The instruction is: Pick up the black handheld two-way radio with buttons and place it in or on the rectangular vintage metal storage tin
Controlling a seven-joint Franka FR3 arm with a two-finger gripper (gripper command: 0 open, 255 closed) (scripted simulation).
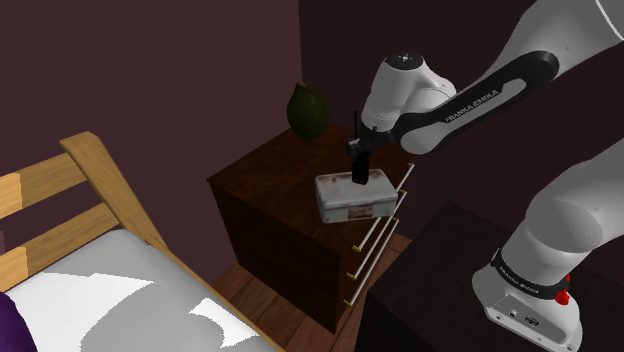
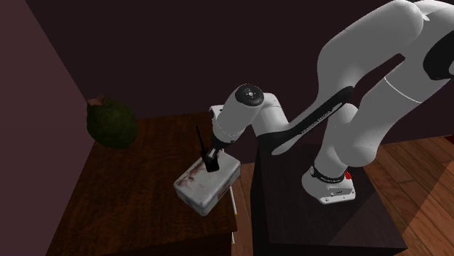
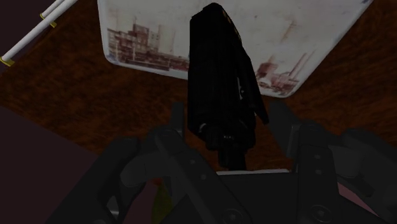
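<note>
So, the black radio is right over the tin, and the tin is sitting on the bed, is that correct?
Not quite: the tin sits on the dark wooden nightstand beside the bed, not on it, as the shoulder view shows. The black radio is right over the tin.

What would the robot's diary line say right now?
radio upright over tin | end effector at radio | tin on dark nightstand

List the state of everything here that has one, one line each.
radio: upright, antenna up, at the gripper, over the tin
tin: lid shut, flat on the nightstand
gripper: at the radio; open or shut cannot be told
nightstand: drawers shut
</note>
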